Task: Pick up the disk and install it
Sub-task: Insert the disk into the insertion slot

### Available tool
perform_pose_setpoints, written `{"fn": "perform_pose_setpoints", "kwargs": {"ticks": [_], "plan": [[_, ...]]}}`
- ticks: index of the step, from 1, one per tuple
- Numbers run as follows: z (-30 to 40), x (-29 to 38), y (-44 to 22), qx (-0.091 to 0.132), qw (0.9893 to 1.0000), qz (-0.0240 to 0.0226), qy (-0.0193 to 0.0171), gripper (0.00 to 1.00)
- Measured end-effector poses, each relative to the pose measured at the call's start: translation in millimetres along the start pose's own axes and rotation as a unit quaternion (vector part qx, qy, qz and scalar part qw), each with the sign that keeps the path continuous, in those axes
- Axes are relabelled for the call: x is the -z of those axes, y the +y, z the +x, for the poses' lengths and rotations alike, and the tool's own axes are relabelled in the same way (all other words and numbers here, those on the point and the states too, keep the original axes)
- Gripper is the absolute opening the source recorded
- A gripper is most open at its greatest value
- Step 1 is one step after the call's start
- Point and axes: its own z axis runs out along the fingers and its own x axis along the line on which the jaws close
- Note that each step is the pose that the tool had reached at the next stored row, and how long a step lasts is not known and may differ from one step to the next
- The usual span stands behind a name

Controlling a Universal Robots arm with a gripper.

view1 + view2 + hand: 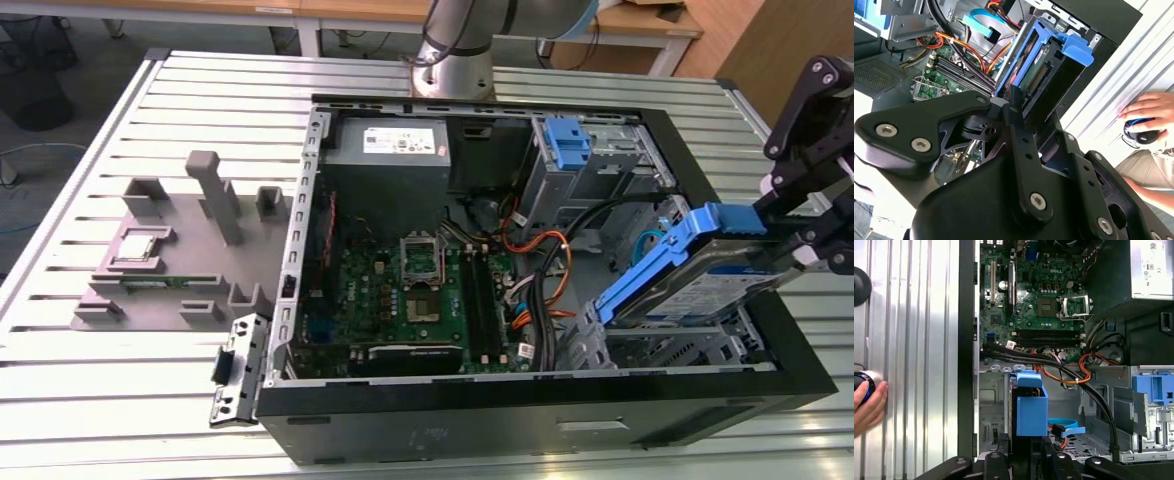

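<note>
In the exterior view, the disk (pixel 701 275) hangs at the right of the frame, over the lower right corner of the open computer case (pixel 534 410). The 1 gripper (pixel 790 255) is clamped on the disk's upper end. The disk's long axis slopes. Its free end points down and toward the exterior view's left, just above the drive cage (pixel 667 350), and its held end sits higher, near the frame's right edge.

In the second wrist view, the fingers (pixel 1016 135) pinch the near end of the disk (pixel 1036 70). The disk runs straight away from the gripper (pixel 1011 102) into the case. A person's hand (pixel 1149 107) rests on the table beyond.

In the first wrist view, the disk (pixel 1030 407) is seen end-on, directly ahead of the gripper (pixel 1024 455) and beside the cage's metal wall (pixel 991 405). By my judgement it is not yet seated.
</note>
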Motion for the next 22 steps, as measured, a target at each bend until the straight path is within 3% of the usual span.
{"fn": "perform_pose_setpoints", "kwargs": {"ticks": [6, 22], "plan": [[0.2, -2.0, -0.1, 0.0, 1.0, 0.0, -0.0001, 0.35], [3.9, -30.7, -1.4, 0.0, 1.0, 0.0, 0.0, 0.35]]}}
